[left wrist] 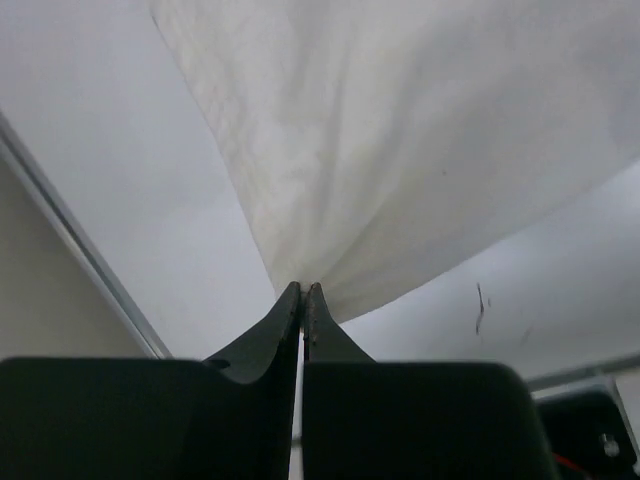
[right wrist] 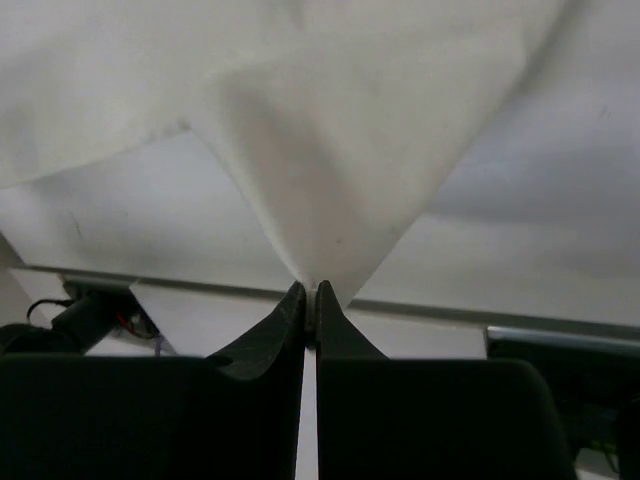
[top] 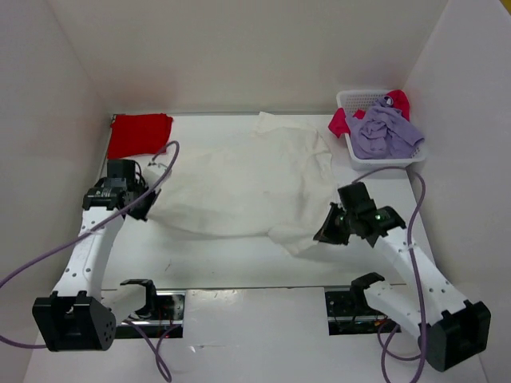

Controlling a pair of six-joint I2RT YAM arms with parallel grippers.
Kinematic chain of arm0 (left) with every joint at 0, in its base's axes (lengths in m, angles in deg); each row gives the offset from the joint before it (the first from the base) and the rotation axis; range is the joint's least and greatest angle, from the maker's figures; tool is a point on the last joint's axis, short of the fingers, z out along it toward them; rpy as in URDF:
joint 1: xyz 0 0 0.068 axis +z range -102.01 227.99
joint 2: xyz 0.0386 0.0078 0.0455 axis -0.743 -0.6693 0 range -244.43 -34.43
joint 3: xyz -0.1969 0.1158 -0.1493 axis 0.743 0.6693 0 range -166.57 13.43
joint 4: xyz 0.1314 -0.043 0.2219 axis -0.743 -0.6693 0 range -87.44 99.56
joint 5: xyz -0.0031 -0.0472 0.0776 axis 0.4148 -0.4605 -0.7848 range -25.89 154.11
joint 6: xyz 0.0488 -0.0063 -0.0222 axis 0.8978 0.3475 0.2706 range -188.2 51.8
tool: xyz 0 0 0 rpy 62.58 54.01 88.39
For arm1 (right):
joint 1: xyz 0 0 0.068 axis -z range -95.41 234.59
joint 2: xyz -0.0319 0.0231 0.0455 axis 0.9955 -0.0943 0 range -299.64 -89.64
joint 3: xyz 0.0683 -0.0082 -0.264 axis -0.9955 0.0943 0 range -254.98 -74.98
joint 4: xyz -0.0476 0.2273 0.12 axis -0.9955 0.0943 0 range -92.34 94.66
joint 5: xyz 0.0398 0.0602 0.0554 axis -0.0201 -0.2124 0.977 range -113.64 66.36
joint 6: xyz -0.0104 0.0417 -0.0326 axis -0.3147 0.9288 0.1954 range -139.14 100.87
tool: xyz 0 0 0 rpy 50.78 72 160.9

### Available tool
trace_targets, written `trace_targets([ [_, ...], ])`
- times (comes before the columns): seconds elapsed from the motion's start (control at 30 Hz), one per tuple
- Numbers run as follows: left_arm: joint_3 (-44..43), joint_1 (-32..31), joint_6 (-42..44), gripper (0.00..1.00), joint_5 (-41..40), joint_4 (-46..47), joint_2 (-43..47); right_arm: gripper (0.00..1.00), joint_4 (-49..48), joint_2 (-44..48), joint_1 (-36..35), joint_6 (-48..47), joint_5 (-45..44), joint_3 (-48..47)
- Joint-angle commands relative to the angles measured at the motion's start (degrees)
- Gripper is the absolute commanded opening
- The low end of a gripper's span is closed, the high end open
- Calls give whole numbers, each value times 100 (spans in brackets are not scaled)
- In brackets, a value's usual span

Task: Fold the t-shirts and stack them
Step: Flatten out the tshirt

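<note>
The off-white t-shirt (top: 247,179) is spread across the middle of the table, lifted at its near corners. My left gripper (top: 148,209) is shut on its near left corner; in the left wrist view the cloth (left wrist: 400,140) fans out from my closed fingertips (left wrist: 304,292). My right gripper (top: 323,234) is shut on its near right corner, and the cloth (right wrist: 330,150) hangs from the tips (right wrist: 308,290). A folded red t-shirt (top: 139,133) lies at the far left. The lavender t-shirt (top: 386,132) and the pinkish red t-shirt (top: 342,121) sit in the basket.
A white plastic mesh basket (top: 357,99) stands at the far right corner. White walls enclose the table on three sides. Purple cables (top: 48,255) trail from both arms. Metal rails and electronics lie along the near table edge (top: 255,295).
</note>
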Motion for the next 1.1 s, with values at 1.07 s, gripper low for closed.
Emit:
trace_targets([
  [1.07,-10743,214,-964,0,834,-1029,-5007,0,1622,-5460,1922,-1491,-147,-11934],
])
